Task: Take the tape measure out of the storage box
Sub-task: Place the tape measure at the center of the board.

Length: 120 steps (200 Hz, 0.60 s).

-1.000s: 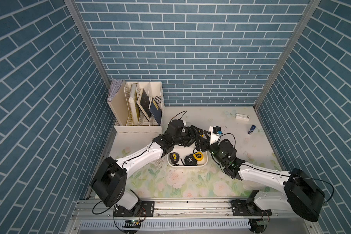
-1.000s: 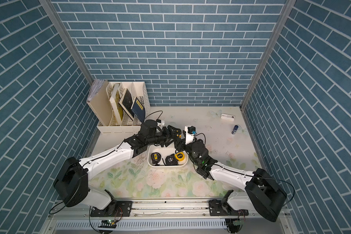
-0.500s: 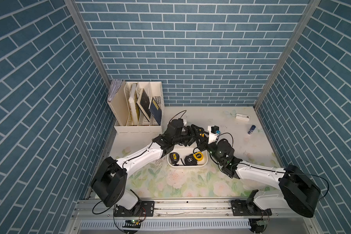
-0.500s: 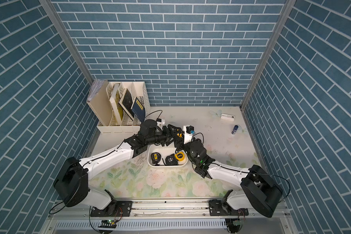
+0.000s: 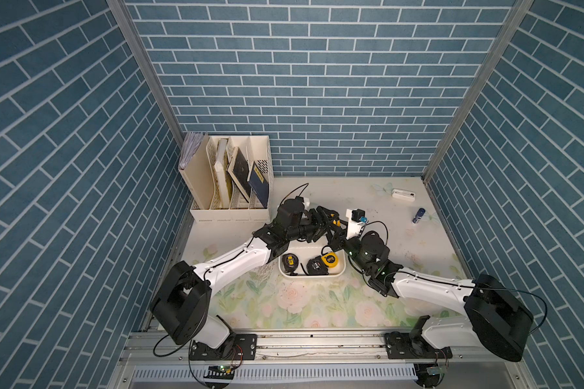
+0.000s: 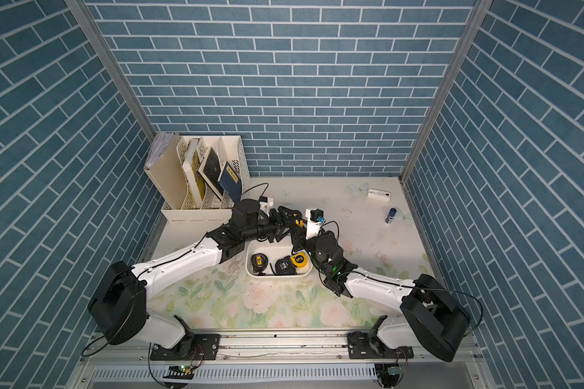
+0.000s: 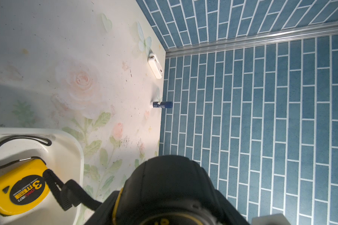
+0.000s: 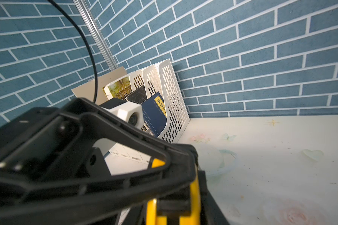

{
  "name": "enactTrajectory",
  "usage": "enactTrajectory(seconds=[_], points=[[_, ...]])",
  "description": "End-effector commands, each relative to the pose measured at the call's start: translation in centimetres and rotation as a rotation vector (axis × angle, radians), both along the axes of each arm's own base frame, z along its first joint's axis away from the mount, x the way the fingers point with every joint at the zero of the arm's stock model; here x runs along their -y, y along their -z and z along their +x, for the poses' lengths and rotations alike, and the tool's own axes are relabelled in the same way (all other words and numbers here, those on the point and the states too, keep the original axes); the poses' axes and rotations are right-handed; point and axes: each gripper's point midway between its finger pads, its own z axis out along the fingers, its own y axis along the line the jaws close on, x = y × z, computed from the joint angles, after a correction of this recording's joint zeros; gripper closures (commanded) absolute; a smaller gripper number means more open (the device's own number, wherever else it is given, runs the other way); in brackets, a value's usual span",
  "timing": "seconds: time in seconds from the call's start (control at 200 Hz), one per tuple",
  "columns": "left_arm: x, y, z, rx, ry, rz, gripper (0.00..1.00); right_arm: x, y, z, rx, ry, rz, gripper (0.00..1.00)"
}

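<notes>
Blue brick walls (image 5: 317, 84) enclose a floral tabletop (image 5: 300, 303).

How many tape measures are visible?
4. In the shallow white plastic tub, left to right: black-and-yellow one, black one, yellow one. The fourth tape measure, black with yellow trim, sits in the left gripper beyond it. Arms may hide more.

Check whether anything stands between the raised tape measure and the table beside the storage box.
Only the right arm does, its gripper closed on the tape measure. The tape measure is raised over the storage box corner, bare table beside it; the glue stick and white case lie off by the wall.
</notes>
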Motion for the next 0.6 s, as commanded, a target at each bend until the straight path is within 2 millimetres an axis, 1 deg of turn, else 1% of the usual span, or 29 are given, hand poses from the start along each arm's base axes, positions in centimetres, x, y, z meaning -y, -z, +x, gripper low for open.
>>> enactTrajectory(seconds=[0.0,0.11,0.225,0.315,0.4,0.48,0.565,0.595], points=[[0.0,-2.1,-0.9,0.062,0.041,-0.012,0.36,1.3,-2.0,0.9,0.037,0.082,0.02,1.0],[-0.1,-2.3,-0.8,0.093,0.048,0.012,0.3,2.3,-2.3,0.7,0.038,0.112,0.016,1.0],[0.3,-2.2,-0.7,0.106,0.071,0.019,0.3,3.8,-2.5,0.3,0.043,0.153,0.001,1.0],[0.3,-2.2,-0.6,0.114,0.069,0.023,0.33,5.0,-2.8,0.2,0.041,0.194,-0.016,1.0],[0.3,-2.7,-0.4,0.131,0.067,0.029,0.31,5.9,-3.0,0.0,0.039,0.224,-0.033,1.0],[0.3,-3.4,-0.3,0.154,0.067,0.029,0.23,6.5,-2.9,0.0,0.031,0.249,-0.05,1.0],[0.1,-4.2,-0.3,0.192,0.064,0.025,0.02,7.2,-2.6,-0.1,0.02,0.273,-0.059,1.0],[0.1,-4.5,-0.4,0.21,0.063,0.022,0.0,7.4,-2.6,-0.2,0.019,0.277,-0.061,1.0]])
